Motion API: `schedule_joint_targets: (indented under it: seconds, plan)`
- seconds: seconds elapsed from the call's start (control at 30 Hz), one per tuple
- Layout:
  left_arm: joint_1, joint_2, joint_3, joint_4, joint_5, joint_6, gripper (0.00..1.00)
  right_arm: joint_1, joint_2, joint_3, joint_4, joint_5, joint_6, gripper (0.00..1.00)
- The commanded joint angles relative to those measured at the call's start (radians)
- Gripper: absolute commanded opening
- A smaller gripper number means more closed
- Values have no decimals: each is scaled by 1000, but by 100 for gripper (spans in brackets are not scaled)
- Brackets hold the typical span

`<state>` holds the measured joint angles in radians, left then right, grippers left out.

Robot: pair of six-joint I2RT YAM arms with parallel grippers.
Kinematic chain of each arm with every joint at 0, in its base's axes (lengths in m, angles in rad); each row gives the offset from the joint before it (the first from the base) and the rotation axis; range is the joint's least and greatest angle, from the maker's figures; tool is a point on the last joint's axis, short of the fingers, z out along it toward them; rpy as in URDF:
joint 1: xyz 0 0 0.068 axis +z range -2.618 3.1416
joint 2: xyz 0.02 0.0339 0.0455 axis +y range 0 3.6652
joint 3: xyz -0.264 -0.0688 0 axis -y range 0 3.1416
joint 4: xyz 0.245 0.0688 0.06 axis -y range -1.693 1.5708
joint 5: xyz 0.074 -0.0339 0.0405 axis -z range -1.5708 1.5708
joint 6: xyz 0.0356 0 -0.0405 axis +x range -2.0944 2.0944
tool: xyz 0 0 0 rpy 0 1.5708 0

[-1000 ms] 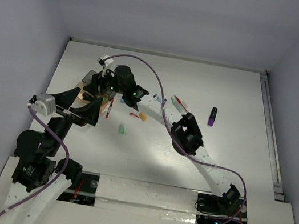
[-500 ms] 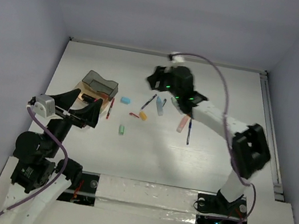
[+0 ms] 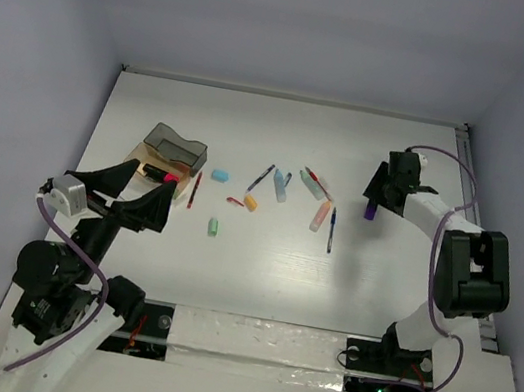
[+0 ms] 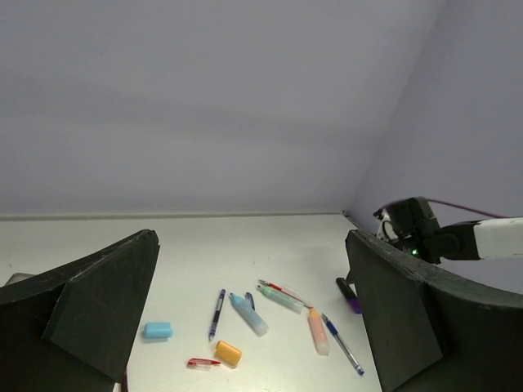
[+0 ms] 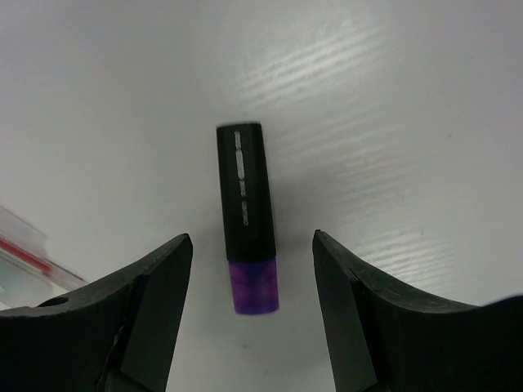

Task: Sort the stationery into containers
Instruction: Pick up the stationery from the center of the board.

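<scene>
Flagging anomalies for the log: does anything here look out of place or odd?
The black marker with a purple end lies alone on the right, far from the other pens and highlighters clustered mid-table. The right claw hangs open over it. Nothing looks damaged.

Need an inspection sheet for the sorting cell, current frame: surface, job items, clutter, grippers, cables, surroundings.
Surface: white table, no spills seen.
Job's things: containers at far left, pink highlighter at their near side; loose stationery, about ten pieces, mid-table; purple marker lies alone on the right.
Clutter: nothing seen.
Grippers: left gripper open, empty; right gripper open, straddling the purple marker, not touching it.
Cables: purple cables loop off both arms, above the items.
Surroundings: plain pale walls; rail along the table's right edge.
</scene>
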<state>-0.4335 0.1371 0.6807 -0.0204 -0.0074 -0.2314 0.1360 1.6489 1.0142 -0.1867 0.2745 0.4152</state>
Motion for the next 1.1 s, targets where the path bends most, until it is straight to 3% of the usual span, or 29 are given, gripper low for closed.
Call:
schedule_joint_targets:
  seconds: [0.0,0.23,0.33,0.4,0.5,0.57,0.67,0.8,0.87,1.07]
  plan:
    - [-16,-21,6,31,-17,14,99,-9,38,47,-95,-84,-41,67]
    - [-25,-4,14,22,-17,15,99,-9,117,110,-157,-24,-38,64]
    - [-34,-13,14,22,-19,17,99,-9,162,139,-175,-43,-49,55]
    - [-34,-13,16,22,-22,17,99,-9,181,159,-181,-38,-53,37]
    - [-44,-8,16,22,-20,18,99,-9,193,167,-185,-31,-56,28]
    - [-44,-4,17,22,-19,20,99,-9,171,167,-175,-5,-55,16]
    - [-53,1,17,22,-19,20,99,19,97,149,-113,-4,-82,15]
    - [-53,22,17,22,-13,20,99,177,-18,205,-53,-61,-170,16]
    - [-53,30,19,22,-14,20,99,297,-26,285,-10,-203,-180,16]
    - [-53,67,20,-2,-31,24,99,574,156,542,196,-493,-236,18]
